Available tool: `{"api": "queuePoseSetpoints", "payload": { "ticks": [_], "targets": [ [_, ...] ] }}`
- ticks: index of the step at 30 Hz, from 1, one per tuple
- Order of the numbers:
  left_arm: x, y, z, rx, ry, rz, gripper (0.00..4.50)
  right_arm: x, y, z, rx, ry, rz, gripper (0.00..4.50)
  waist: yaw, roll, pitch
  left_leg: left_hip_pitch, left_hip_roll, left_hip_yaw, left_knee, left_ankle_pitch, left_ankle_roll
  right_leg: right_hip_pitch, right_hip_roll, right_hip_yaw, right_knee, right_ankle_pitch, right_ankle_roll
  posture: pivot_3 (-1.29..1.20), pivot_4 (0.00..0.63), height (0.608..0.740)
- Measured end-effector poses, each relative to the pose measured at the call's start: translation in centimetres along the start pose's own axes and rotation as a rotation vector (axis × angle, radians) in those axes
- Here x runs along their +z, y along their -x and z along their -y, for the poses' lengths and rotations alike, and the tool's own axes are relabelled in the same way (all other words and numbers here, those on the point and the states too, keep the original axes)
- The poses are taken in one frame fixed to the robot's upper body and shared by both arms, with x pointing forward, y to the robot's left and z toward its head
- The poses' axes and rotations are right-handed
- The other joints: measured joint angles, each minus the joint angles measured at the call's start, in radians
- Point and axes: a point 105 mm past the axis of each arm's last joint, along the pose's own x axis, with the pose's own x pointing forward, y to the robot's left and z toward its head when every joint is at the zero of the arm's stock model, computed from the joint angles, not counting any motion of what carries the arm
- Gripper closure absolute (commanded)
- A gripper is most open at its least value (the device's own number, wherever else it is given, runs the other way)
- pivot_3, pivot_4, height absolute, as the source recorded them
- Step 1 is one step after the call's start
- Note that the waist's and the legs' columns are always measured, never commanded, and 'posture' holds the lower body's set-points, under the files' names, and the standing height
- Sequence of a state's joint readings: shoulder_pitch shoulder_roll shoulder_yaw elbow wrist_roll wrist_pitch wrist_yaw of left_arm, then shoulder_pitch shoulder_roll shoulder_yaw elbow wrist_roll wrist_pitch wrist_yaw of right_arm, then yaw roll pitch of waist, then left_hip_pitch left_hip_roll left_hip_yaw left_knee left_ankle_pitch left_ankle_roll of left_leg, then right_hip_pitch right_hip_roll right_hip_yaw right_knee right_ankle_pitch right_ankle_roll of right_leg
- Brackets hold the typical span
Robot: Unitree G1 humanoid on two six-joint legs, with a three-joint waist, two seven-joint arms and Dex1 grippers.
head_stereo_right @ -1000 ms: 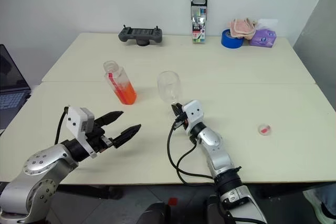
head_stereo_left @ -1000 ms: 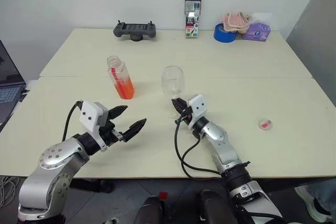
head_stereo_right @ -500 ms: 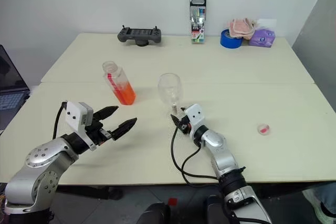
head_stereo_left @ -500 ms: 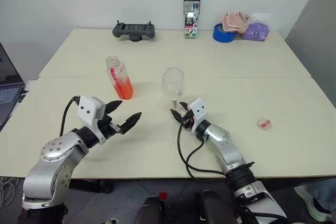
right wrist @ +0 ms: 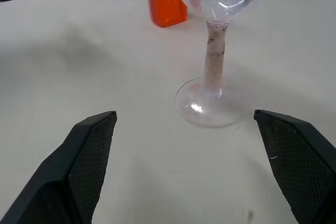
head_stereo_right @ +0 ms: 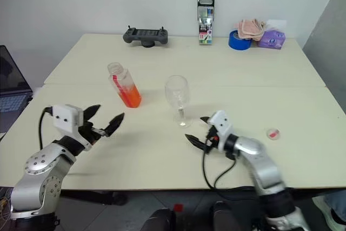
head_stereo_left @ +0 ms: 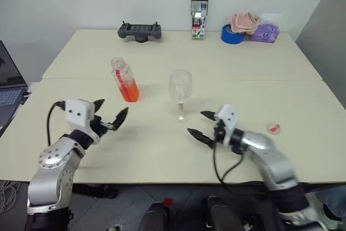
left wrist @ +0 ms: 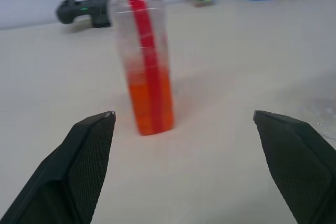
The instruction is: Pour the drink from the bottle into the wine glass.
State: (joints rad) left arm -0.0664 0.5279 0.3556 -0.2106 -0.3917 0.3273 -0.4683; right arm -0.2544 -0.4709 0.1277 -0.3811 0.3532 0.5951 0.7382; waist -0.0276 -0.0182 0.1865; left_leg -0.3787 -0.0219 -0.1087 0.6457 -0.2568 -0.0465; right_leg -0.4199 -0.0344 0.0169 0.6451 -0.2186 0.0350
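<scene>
Bottle [head_stereo_left: 124,80] and wine glass [head_stereo_left: 180,92] both stand upright and free on the desk [head_stereo_left: 162,150], neither held, so the pour looks not yet begun: the glass is empty and the drink [head_stereo_left: 128,90] fills only the lower part of the uncapped bottle.

Nearest to me, the right claw [head_stereo_left: 201,125] moves low over the desk with its two black fingers spread wide and nothing between them. The glass stands just beyond its fingertips and apart from them; seen along the claw, the stem and round foot sit between the two fingers but further out, untouched. My guess is the glass stands in the middle so either arm can reach it, and this claw has just let go of it and is moving quickly away to the right.

The left claw [head_stereo_left: 110,114] is also splayed wide and empty, pointing roughly level across the desk. The bottle stands ahead of it, a little toward the glass side, near but clear of both fingers; along the claw it sits between the fingertips, closer to one of them. That lineup suggests the left claw is meant to take the bottle by its body.

A small red cap [head_stereo_left: 273,129] lies on the desk on the outer side of the right claw. Far behind stand a black controller [head_stereo_left: 139,31], a marker pack [head_stereo_left: 198,14] and blue tape [head_stereo_left: 232,33].
</scene>
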Motion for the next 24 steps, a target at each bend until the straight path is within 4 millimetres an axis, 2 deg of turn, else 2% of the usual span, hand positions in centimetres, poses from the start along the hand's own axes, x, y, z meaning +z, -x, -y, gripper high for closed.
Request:
{"api": "queuePoseSetpoints", "payload": {
  "ticks": [3, 6, 9, 13, 15, 20, 24],
  "targets": [
    [0.5, -0.6, -1.5, 0.055, 0.003, 0.026, 0.0, 3.4, 3.6, 1.0, 0.041, 0.037, -0.052, 0.04, 0.0, 0.0, 0.0, 0.0, 0.0, 0.001, 0.0, 0.0, 0.0, 0.0, 0.0, 0.0, 0.0, 0.0, 0.0, 0.0, 0.15, 0.74],
    [1.4, -1.6, -2.1, 0.073, -0.003, 0.059, 0.0, 9.2, 6.0, 2.0, 0.057, 0.134, -0.001, 0.04, -0.003, -0.001, 0.0, 0.0, 0.0, 0.001, 0.0, 0.0, 0.0, 0.0, 0.0, -0.001, 0.0, 0.0, 0.0, 0.0, 0.15, 0.74],
    [1.5, -2.5, -2.2, 0.076, -0.019, 0.056, 0.0, 14.0, 6.8, 1.6, 0.106, 0.214, 0.07, 0.04, -0.004, -0.001, 0.0, 0.0, 0.001, 0.001, -0.001, 0.0, 0.001, 0.0, 0.001, -0.001, 0.0, 0.0, 0.0, 0.0, 0.15, 0.74],
    [1.5, -3.8, -1.3, 0.044, -0.045, 0.039, 0.0, 17.6, 7.2, 1.8, 0.123, 0.286, 0.083, 0.04, -0.001, -0.001, 0.0, -0.002, 0.0, 0.001, 0.0, 0.0, 0.001, 0.0, 0.0, -0.001, -0.001, 0.0, 0.0, 0.0, 0.15, 0.74],
    [2.0, -4.5, -1.2, 0.049, -0.058, 0.049, 0.0, 18.1, 6.9, 1.7, 0.141, 0.297, 0.082, 0.04, 0.0, -0.002, 0.0, -0.002, 0.0, 0.001, 0.0, 0.0, 0.001, 0.0, 0.0, -0.001, -0.001, 0.0, 0.0, 0.0, 0.15, 0.74],
    [2.3, -5.8, -0.1, 0.042, -0.061, 0.062, 0.0, 17.0, 6.1, 1.5, 0.194, 0.278, 0.024, 0.04, 0.001, -0.002, 0.0, -0.003, -0.001, 0.002, 0.0, 0.0, 0.001, -0.001, -0.002, 0.0, -0.001, 0.001, 0.0, 0.0, 0.15, 0.74],
    [2.0, -6.5, -0.1, 0.065, -0.029, 0.056, 0.0, 16.7, 5.9, 1.4, 0.209, 0.288, 0.008, 0.04, 0.001, -0.002, 0.0, -0.002, -0.001, 0.002, 0.0, 0.0, 0.001, -0.001, -0.002, -0.001, -0.001, 0.001, 0.0, 0.0, 0.15, 0.74]
  ]
}}
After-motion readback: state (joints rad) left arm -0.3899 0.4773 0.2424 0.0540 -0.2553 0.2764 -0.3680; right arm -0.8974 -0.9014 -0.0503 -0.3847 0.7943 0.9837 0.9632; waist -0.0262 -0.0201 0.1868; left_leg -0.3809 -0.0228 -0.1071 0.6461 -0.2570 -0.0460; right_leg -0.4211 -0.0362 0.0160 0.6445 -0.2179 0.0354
